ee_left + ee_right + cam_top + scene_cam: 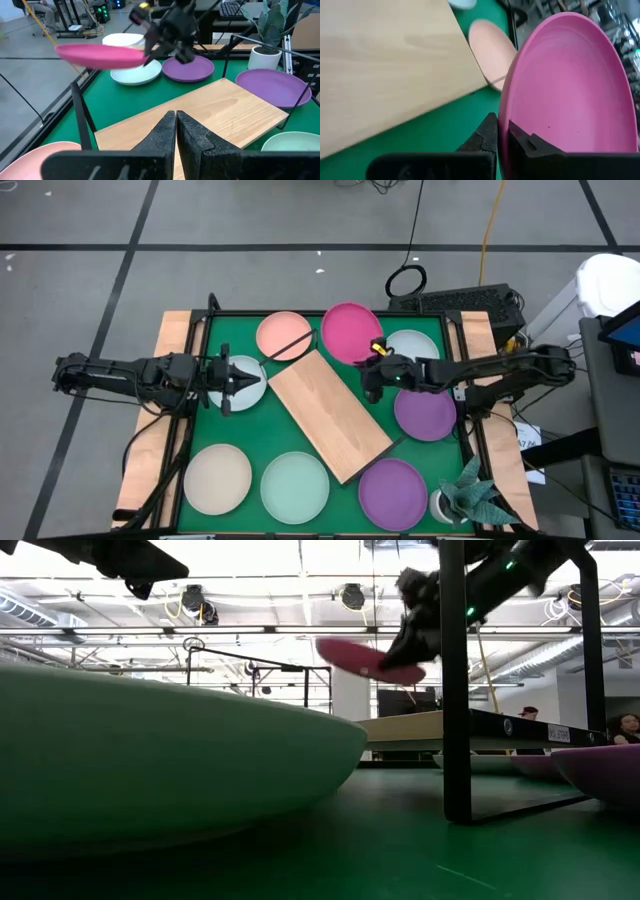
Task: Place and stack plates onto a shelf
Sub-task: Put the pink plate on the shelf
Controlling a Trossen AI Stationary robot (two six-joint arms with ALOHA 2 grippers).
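Note:
My right gripper [374,366] is shut on the magenta plate [350,330], which hangs in the air beyond the far end of the slanted wooden shelf [328,413]. The low view shows that plate [365,658] well above the board [430,725]. My left gripper [176,131] is shut and touches nothing; it hovers over the pale blue plate [246,383] at the table's left. The salmon plate [284,335], two purple plates [425,412] [392,492], a beige plate [217,478], a mint plate [294,486] and a whitish plate [415,345] rest flat on the green mat. My right gripper pinches the magenta plate's rim [504,117] at its near-right side, one finger on the inside face [522,142] and one on the underside [487,135]. The fingers come roughly level from the table's right. The plate is lifted clear, nearly level, slightly tilted.
Thin black wire legs [455,680] stand at the shelf's ends. A potted plant [472,498] sits at the near right corner. Plates ring the shelf on all sides, and the board's top [210,112] is bare. People show in the room behind [527,713].

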